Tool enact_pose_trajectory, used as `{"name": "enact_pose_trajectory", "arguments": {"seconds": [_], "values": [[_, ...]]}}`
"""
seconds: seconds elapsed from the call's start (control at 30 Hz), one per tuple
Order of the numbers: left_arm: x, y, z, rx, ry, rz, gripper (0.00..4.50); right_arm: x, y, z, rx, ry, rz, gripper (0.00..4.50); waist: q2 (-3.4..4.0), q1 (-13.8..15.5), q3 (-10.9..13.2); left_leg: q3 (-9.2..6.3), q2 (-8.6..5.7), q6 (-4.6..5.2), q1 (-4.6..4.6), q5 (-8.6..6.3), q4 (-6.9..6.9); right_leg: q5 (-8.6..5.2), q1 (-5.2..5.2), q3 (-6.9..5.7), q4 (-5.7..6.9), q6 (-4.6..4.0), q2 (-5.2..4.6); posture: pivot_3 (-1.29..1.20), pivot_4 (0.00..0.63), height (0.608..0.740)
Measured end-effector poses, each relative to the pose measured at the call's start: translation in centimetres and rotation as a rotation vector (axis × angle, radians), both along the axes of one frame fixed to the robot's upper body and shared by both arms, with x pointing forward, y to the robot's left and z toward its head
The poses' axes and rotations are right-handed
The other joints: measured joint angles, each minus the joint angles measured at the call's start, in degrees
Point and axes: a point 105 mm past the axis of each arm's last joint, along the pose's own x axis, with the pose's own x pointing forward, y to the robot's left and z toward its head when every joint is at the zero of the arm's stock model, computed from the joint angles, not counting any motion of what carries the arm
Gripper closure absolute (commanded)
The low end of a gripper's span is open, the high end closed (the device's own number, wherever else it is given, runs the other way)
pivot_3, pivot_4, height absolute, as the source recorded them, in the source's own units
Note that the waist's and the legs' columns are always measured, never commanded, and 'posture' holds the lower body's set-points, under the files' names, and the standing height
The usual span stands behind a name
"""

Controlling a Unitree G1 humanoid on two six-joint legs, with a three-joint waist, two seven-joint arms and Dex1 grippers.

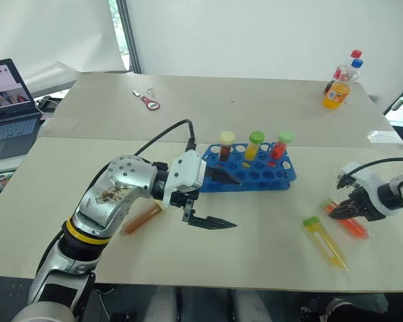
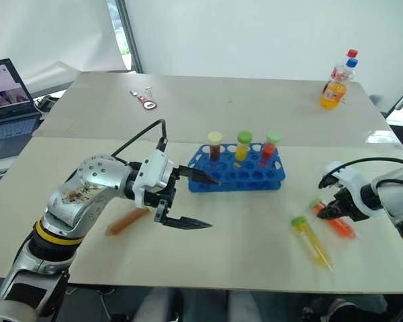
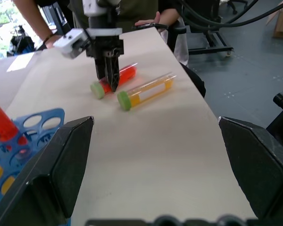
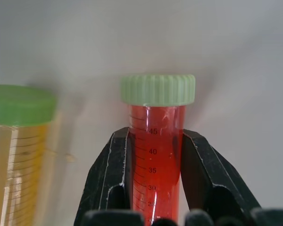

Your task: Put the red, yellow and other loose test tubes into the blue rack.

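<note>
Two right fingers [image 4: 153, 181] clenched on red tube [image 4: 156, 155], graduations 45, 40 readable, left fingers [image 1: 218, 201] spread wide

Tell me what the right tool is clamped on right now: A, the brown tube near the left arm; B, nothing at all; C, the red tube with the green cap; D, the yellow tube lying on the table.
C: in the right wrist view the right tool has its two black fingers pressed against both sides of the red tube, just below its green cap, while the yellow tube lies free beside it.
</note>
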Motion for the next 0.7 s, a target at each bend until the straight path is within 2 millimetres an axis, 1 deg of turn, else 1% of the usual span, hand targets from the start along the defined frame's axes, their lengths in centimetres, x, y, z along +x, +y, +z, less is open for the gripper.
{"name": "enact_pose_trajectory", "arguments": {"seconds": [0.07, 0.17, 0.23, 0.27, 0.37, 0.43, 0.47, 0.57, 0.7], "values": [[0.3, 0.2, -0.2, -0.003, 0.012, 0.020, 0.00, 0.5, 1.6, 2.0, 0.081, -0.118, 0.049, 3.48, 0.02, -0.14, 0.00, 0.00, 0.01, 0.00, 0.01, 0.00, 0.01, 0.00, 0.00, 0.02, 0.02, 0.00, 0.00, 0.00, 0.150, 0.671], [0.7, 0.5, 0.5, -0.076, 0.027, 0.062, 0.00, 1.0, 4.8, 6.5, 0.278, -0.400, 0.116, 3.48, 0.02, -0.18, 0.00, -0.17, 0.06, 0.00, 0.02, 0.00, 0.01, 0.00, 0.04, -0.01, 0.06, 0.00, 0.06, 0.00, 0.150, 0.671], [0.9, 0.9, 0.9, -0.114, 0.032, 0.083, 0.00, 0.7, 6.4, 8.2, 0.363, -0.558, 0.131, 3.48, 0.01, -0.04, 0.00, -0.23, 0.05, 0.00, 0.01, 0.00, 0.00, 0.01, 0.07, -0.07, 0.05, -0.01, 0.09, 0.00, 0.150, 0.671], [1.0, 1.2, 1.0, -0.121, 0.034, 0.093, 0.00, 0.7, 7.0, 8.5, 0.394, -0.621, 0.121, 3.48, 0.01, 0.06, 0.00, -0.24, 0.03, 0.00, 0.00, 0.00, 0.00, 0.00, 0.08, -0.09, 0.06, -0.01, 0.06, 0.00, 0.150, 0.671], [1.1, 1.7, 1.3, -0.133, 0.038, 0.105, 0.00, 0.7, 8.0, 8.3, 0.429, -0.704, 0.083, 3.48, 0.02, 0.43, 0.00, -0.20, -0.09, -0.06, -0.03, 0.04, 0.03, 0.03, 0.07, -0.07, 0.03, 0.05, -0.05, 0.00, 0.150, 0.671], [1.4, 1.9, 1.3, -0.129, 0.046, 0.131, 0.00, 1.4, 8.7, 9.0, 0.479, -0.845, 0.020, 3.48, -0.01, 0.34, -0.01, -0.20, -0.09, -0.08, -0.01, 0.05, 0.04, 0.05, 0.12, -0.06, 0.00, 0.07, -0.02, 0.00, 0.150, 0.671], [1.5, 1.9, 1.2, -0.129, 0.049, 0.141, 0.00, 1.7, 9.1, 8.9, 0.500, -0.902, -0.011, 3.48, 0.00, 0.28, -0.01, -0.20, -0.09, -0.11, -0.01, 0.07, 0.03, 0.05, 0.11, -0.06, 0.02, 0.07, -0.02, 0.00, 0.150, 0.671], [1.8, 1.9, 1.2, -0.128, 0.058, 0.164, 0.00, 2.7, 10.2, 7.6, 0.517, -0.983, -0.092, 3.48, 0.01, 0.26, -0.01, -0.20, -0.11, -0.19, -0.04, 0.12, 0.02, 0.05, 0.04, -0.06, 0.06, 0.07, -0.02, 0.00, 0.150, 0.671], [1.8, 2.0, 1.2, -0.121, 0.056, 0.171, 0.00, 3.4, 10.7, 7.0, 0.492, -1.052, -0.131, 3.48, 0.01, 0.22, -0.01, -0.20, -0.11, -0.19, -0.05, 0.12, 0.02, 0.05, 0.04, -0.06, 0.06, 0.07, -0.02, 0.00, 0.150, 0.671]]}}
